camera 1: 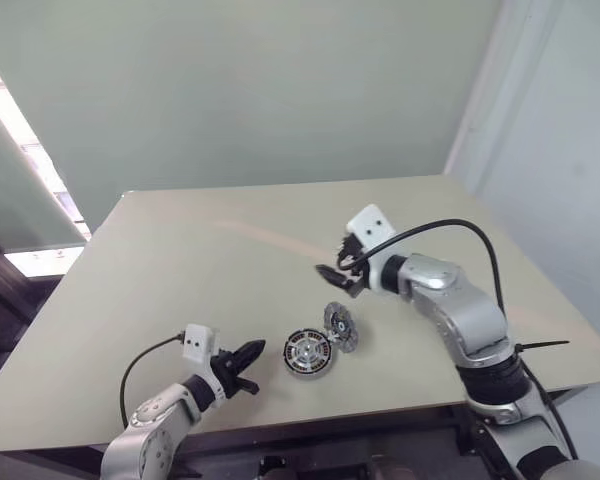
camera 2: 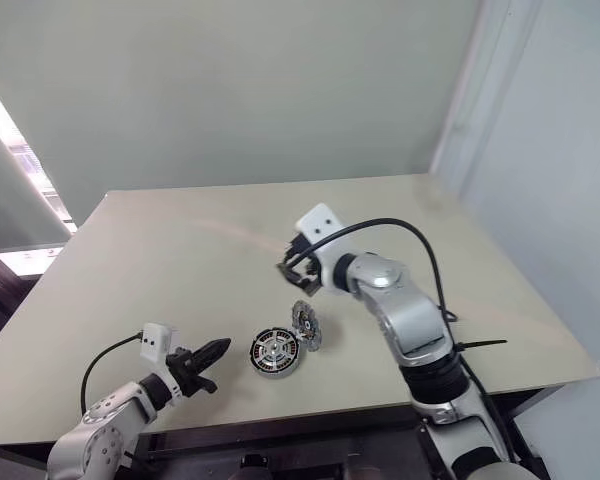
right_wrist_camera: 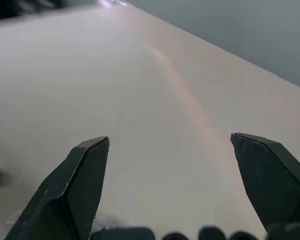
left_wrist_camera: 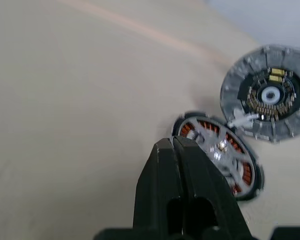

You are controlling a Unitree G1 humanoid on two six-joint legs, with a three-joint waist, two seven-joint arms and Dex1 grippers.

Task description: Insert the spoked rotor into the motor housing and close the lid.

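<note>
Right hand (camera 1: pixel 332 272) raised over the beige table (camera 1: pixel 180 270), fingers spread wide, empty. Left hand (camera 1: pixel 252 362) low near the table's front edge, fingers pressed together. Pale green wall behind; window strip at 9 o'clock. Motor housing (camera 1: pixel 308 352), spoked rotor (left_wrist_camera: pixel 221 150) seated, just at 3 o'clock of left hand. Lid (camera 1: pixel 340 326) tilted against the housing, at 6 o'clock below right hand.

No readable text, labels, brand marks or numbers anywhere: nothing legible on the parts, the table or the arms.
</note>
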